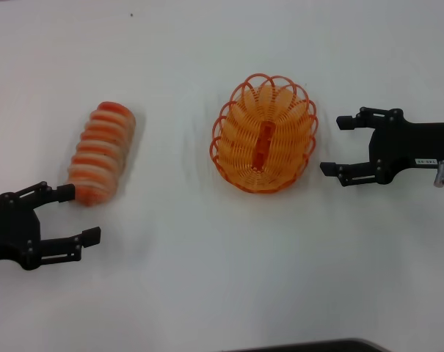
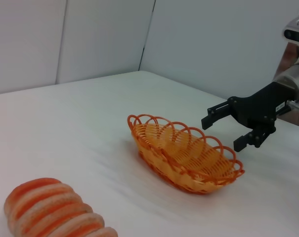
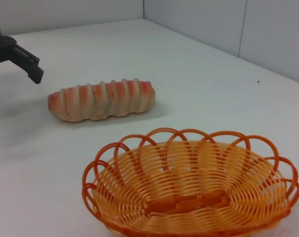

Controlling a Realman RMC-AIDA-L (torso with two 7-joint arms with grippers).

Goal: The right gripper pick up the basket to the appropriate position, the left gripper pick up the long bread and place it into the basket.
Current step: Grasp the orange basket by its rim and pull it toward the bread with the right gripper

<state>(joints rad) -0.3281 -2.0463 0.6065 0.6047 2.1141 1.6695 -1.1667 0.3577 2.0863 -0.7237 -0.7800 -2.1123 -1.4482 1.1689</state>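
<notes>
The oval orange basket (image 1: pixel 264 133) sits empty on the white table, right of centre; it also shows in the left wrist view (image 2: pixel 183 153) and the right wrist view (image 3: pixel 191 185). My right gripper (image 1: pixel 336 145) is open just to the right of the basket, not touching it; it shows too in the left wrist view (image 2: pixel 223 127). The long bread (image 1: pixel 102 151), tan with orange ridges, lies on the table at the left, and shows in the wrist views (image 2: pixel 55 210) (image 3: pixel 102 99). My left gripper (image 1: pixel 80 214) is open, just below the bread's near end.
The white table (image 1: pixel 207 257) stretches all around. Pale walls stand behind it in the wrist views (image 2: pixel 100 34). A dark edge (image 1: pixel 310 346) shows at the table's front.
</notes>
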